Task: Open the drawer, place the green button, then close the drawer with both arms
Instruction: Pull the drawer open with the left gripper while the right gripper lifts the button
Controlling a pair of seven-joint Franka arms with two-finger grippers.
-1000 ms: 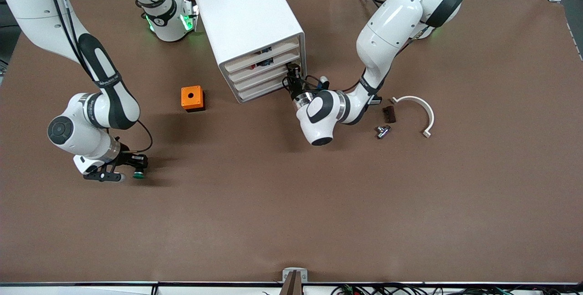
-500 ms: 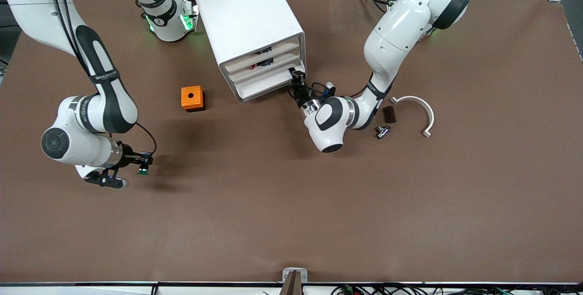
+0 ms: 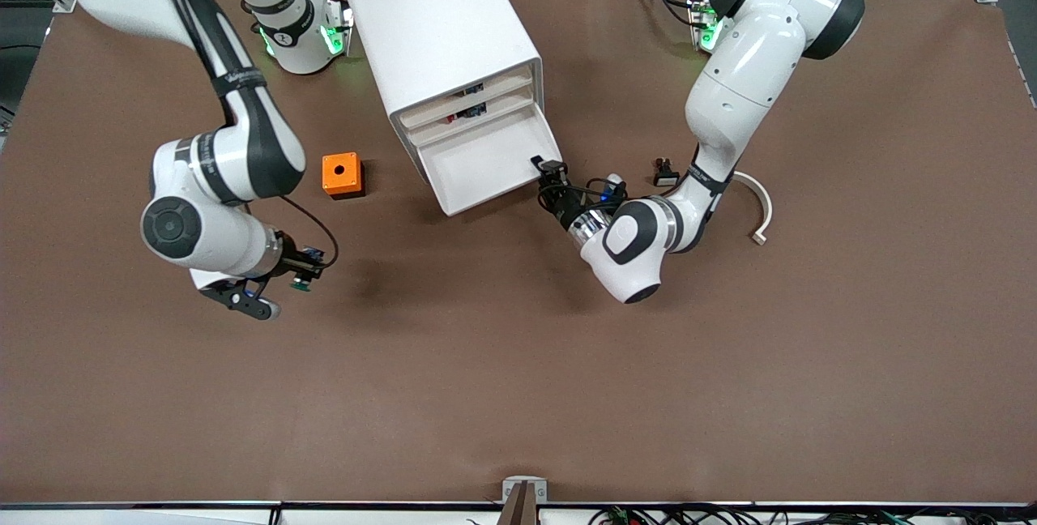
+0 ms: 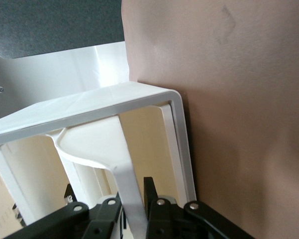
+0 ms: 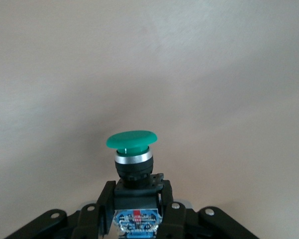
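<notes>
Drawer sits pulled out, left gripper clamped on its handle; button is pinched in the right gripper over bare table; watch your carry, 1 loose pinch drops it

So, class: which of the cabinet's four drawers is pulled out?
The third drawer from the top; it juts out from the cabinet while the other three sit flush, and the left pincer grips its front.
</notes>
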